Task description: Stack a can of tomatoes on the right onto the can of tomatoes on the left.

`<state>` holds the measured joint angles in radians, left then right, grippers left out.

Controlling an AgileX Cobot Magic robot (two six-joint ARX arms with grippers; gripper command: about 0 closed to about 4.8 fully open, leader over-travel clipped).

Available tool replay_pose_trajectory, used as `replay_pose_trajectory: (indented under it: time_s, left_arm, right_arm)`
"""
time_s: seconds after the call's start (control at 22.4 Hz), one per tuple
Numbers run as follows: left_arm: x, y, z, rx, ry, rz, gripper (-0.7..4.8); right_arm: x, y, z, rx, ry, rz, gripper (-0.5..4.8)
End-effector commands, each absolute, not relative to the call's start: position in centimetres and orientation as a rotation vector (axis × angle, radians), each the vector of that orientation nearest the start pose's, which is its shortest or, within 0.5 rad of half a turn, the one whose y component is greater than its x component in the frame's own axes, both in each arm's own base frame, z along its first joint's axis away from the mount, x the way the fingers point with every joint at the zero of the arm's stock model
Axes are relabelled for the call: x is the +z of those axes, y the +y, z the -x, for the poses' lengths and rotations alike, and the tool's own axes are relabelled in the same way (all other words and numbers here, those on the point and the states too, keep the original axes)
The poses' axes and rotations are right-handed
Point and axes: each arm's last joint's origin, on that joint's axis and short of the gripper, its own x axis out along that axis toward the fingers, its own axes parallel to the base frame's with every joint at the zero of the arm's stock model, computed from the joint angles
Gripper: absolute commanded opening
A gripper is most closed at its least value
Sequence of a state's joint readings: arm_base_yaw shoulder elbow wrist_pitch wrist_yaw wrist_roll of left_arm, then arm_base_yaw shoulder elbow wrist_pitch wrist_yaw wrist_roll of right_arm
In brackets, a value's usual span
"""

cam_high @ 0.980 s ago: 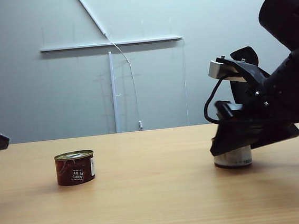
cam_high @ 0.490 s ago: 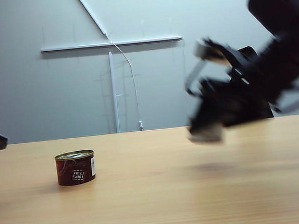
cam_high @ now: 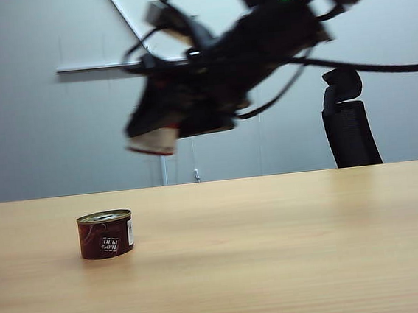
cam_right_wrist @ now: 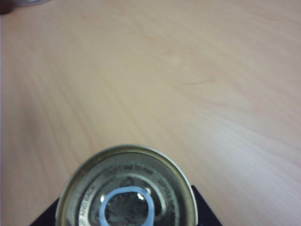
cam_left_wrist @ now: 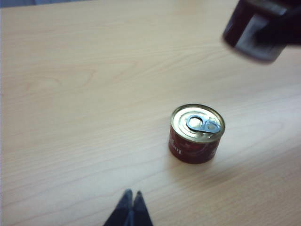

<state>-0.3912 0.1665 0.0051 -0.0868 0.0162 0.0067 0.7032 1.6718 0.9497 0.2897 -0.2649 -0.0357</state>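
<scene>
Bare table (cam_high: 292, 252) right of the standing can (cam_high: 105, 234), open on all sides. Overhead, right gripper (cam_high: 164, 135) clamping second can (cam_high: 154, 141). Left gripper (cam_left_wrist: 130, 208) pinched together, nearby.

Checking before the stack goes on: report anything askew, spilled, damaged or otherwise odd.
Nothing stands out. The left can stands upright and intact on the table. The right gripper holds the other can in the air, slightly tilted, above and right of it. The left gripper is shut, near the left can. No spill.
</scene>
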Motion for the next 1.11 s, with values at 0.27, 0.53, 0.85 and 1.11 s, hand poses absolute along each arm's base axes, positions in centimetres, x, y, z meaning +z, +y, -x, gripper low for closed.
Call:
replay_pose_trajectory:
  time_s: [0.27,0.53,0.85,1.11]
  left_arm:
    - [14.8,-4.0,-9.6,-0.415,0.201,-0.045,-0.04]
    - [14.8,-4.0,-9.6,-0.415,0.201,-0.045,-0.04]
    - [14.8,-4.0,-9.6,-0.415,0.201,-0.045,-0.04]
    - [14.8,-4.0,-9.6,-0.415,0.201,-0.045,-0.04]
  right_arm:
    - [19.8,29.3,-27.8,1.066,0.494,0.274,1.03]
    - [19.6,29.9,-27.2,1.035,0.505,0.305,1.03]
    - [18.7,29.9,-27.3,1.014,0.519,0.346,1.03]
    - [18.5,30.0,-27.3,1.015,0.519,0.347,1.18]
